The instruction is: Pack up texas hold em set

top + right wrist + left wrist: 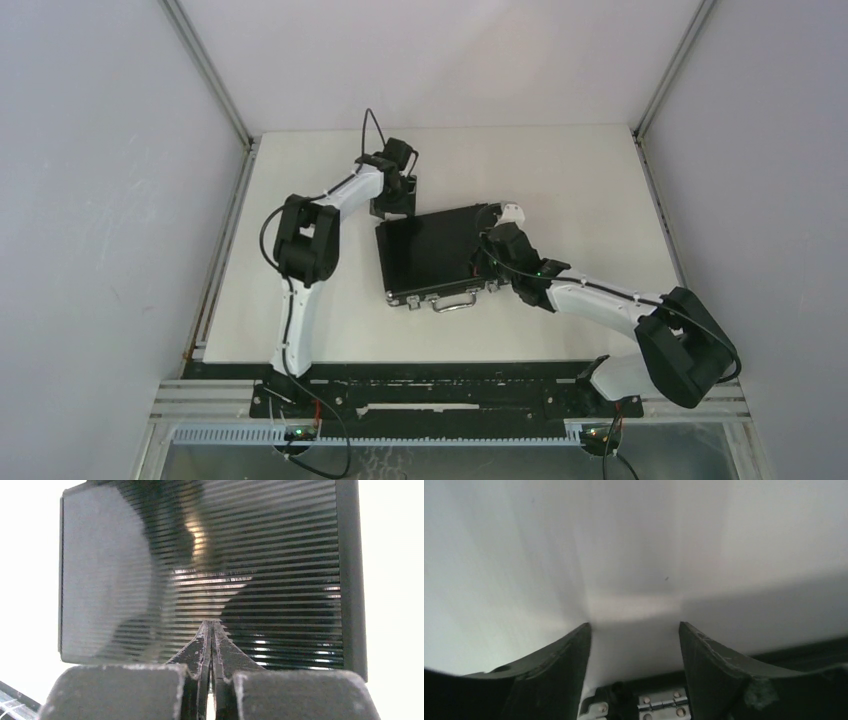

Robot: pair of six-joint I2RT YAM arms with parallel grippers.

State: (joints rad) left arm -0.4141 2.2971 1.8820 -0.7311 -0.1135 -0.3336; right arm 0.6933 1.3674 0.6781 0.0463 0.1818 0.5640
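Tabletop (560, 180), white, carries the small black briefcase (430, 250) at its centre, lying flat with the lid down, slightly skewed, and its silver handle (453, 300) facing the near edge. Chips, cards and tokens are not seen and are presumably shut inside, so packing is judged nearly complete, with the latches perhaps the only step left. Whether they are fastened cannot be told. Left arm reaches to the far left corner of the case, and right arm lies across the case's right side. Risk one: a downward push from the right arm, landing off-centre near the right edge, may slide or swivel the case on the smooth surface rather than seat the lid. Risk two: if the latches are unfastened, any pull on the handle may let the lid spring up and spill the contents. Risk three: the left fingers, so near the hinge (663, 705), may snag the silver trim when they move. Left gripper (634, 627) is spread, with bare table between its fingers and nothing held, just above the hinged far edge. Right gripper (211, 622) is pressed together, empty, its tips at the ribbed lid. Contact or a slight gap cannot be distinguished.
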